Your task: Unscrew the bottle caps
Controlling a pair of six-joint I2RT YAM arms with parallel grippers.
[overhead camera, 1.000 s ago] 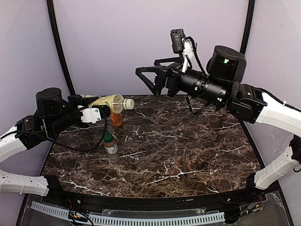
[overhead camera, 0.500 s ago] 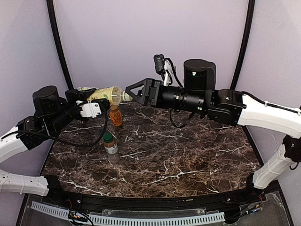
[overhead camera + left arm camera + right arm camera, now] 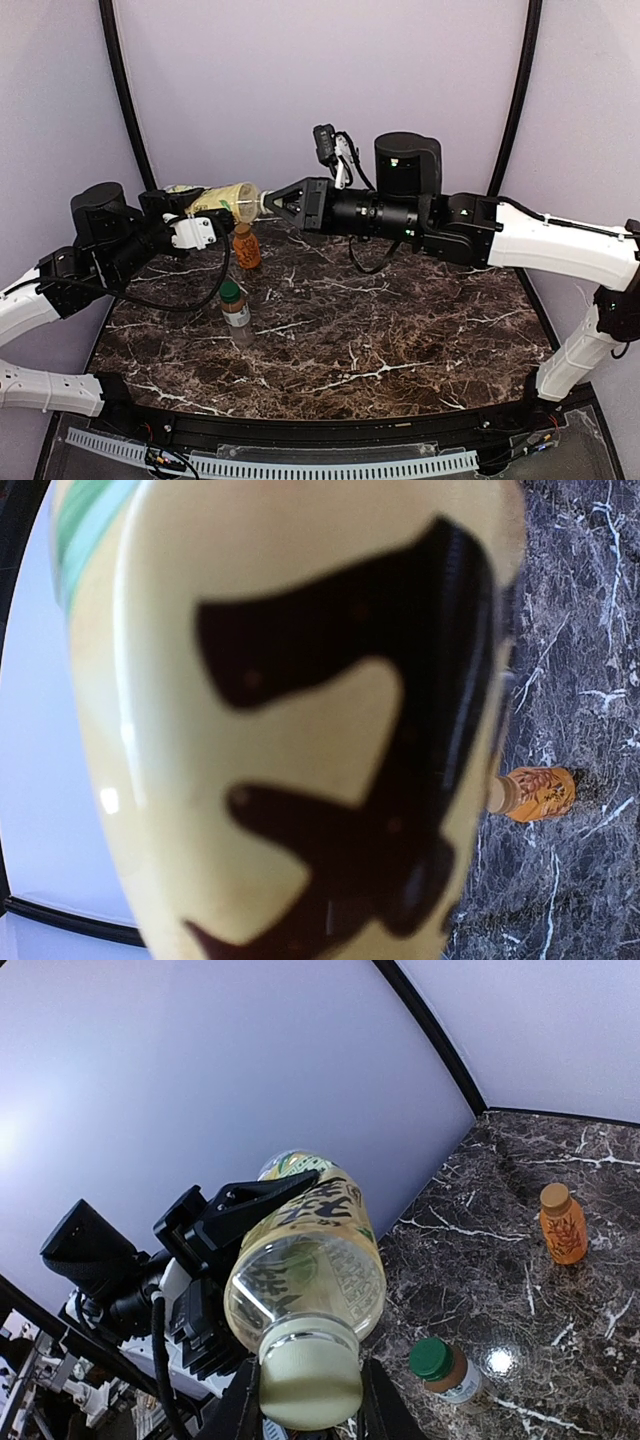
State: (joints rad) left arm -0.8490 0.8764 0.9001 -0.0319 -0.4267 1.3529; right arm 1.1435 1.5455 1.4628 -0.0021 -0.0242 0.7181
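My left gripper [image 3: 205, 203] is shut on the tall yellow-green tea bottle [image 3: 225, 198], holding it on its side in the air above the table's back left. Its cream-white cap [image 3: 308, 1378] points right. My right gripper [image 3: 310, 1405] is shut on that cap, with a finger [image 3: 243, 1405] pressed against each side. Seen from the left wrist, the tea bottle [image 3: 300, 710] fills nearly the whole frame and hides the jaws. The squat orange bottle [image 3: 246, 247] with its gold-orange cap [image 3: 554, 1196] and the small clear bottle [image 3: 236, 306] with its dark green cap [image 3: 431, 1357] stand upright on the table below.
The dark marble table [image 3: 400, 320] is bordered by a lilac backdrop with two black poles [image 3: 122, 90] at the back corners. The right arm [image 3: 450, 225] stretches across the back of the table, above its surface.
My right arm swung left and lower until its fingers reached the cream-white cap, and the jaws went from wide open to closed on it. The left gripper raised the tea bottle slightly.
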